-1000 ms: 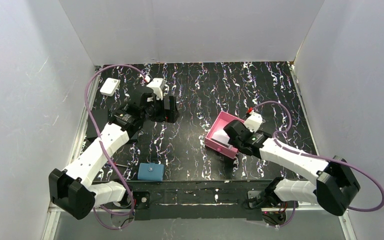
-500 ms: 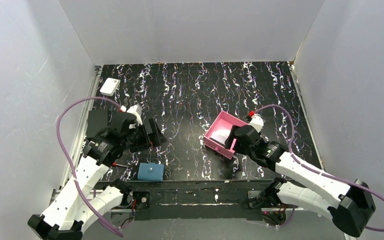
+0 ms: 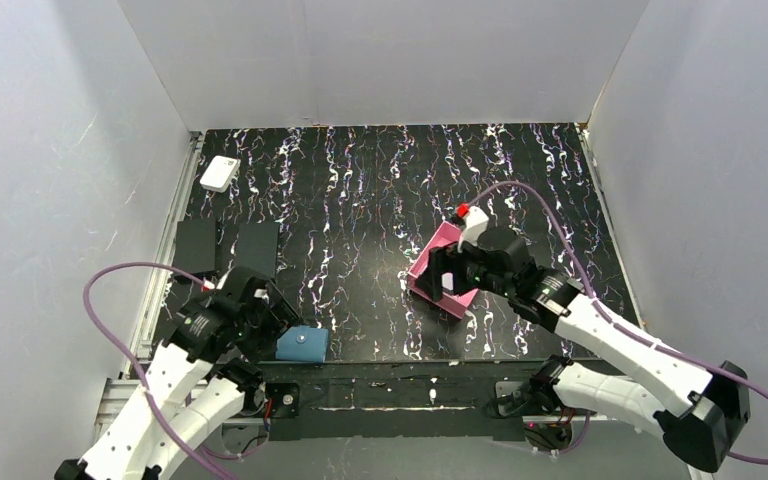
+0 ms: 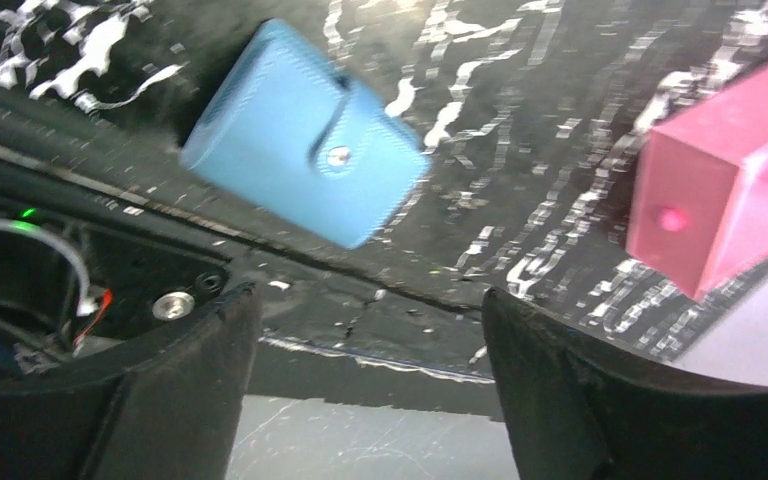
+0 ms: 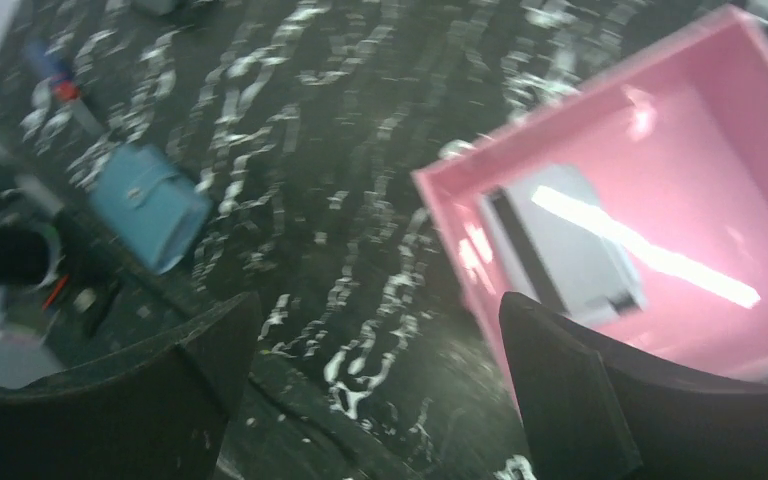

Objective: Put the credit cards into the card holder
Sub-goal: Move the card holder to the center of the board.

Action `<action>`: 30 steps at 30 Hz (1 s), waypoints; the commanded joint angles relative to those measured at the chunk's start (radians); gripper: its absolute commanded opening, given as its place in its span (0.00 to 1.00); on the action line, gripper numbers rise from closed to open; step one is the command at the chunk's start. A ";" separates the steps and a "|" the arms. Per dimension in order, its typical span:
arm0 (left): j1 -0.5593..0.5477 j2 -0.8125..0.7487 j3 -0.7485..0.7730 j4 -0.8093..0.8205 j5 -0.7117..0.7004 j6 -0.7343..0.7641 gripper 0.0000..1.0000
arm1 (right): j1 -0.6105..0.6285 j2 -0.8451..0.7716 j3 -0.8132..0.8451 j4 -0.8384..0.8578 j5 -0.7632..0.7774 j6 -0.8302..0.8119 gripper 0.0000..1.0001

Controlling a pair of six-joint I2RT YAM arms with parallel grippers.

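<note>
The card holder [image 3: 301,344] is a teal-blue wallet lying snapped shut near the table's front edge; it also shows in the left wrist view [image 4: 305,150] and the right wrist view [image 5: 150,205]. My left gripper [image 3: 272,318] is just left of it, open and empty [image 4: 370,390]. One of the credit cards [image 5: 570,250], grey-white with a dark stripe, lies flat inside the pink tray [image 5: 460,200]. My right gripper [image 3: 447,277] hangs over the tray's near-left side, open with nothing between its fingers [image 5: 380,390]. In the top view, the arm hides part of the card.
The pink tray [image 3: 422,283] sits right of centre, seen side-on in the left wrist view [image 4: 700,210]. Two matte black slabs [image 3: 196,243] [image 3: 257,248] lie at the left, and a small white box [image 3: 220,172] at the far left corner.
My left arm has pulled back from the far left to the front edge beside the card holder. My right gripper has shifted up and left over the tray and opened wider.
</note>
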 commanded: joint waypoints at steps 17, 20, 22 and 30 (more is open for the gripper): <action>0.092 0.091 0.262 -0.259 -0.335 0.243 0.70 | 0.372 0.797 0.242 0.705 -0.259 0.004 0.72; 0.092 -0.004 0.307 -0.248 -0.310 0.281 0.71 | 0.426 0.879 0.307 0.699 -0.218 -0.062 0.79; 0.092 -0.061 0.314 -0.246 -0.266 0.292 0.71 | 0.437 0.929 0.335 0.701 -0.174 -0.065 0.82; 0.091 -0.168 0.236 -0.238 -0.120 0.306 0.70 | 0.438 1.005 0.303 0.705 -0.087 0.174 0.70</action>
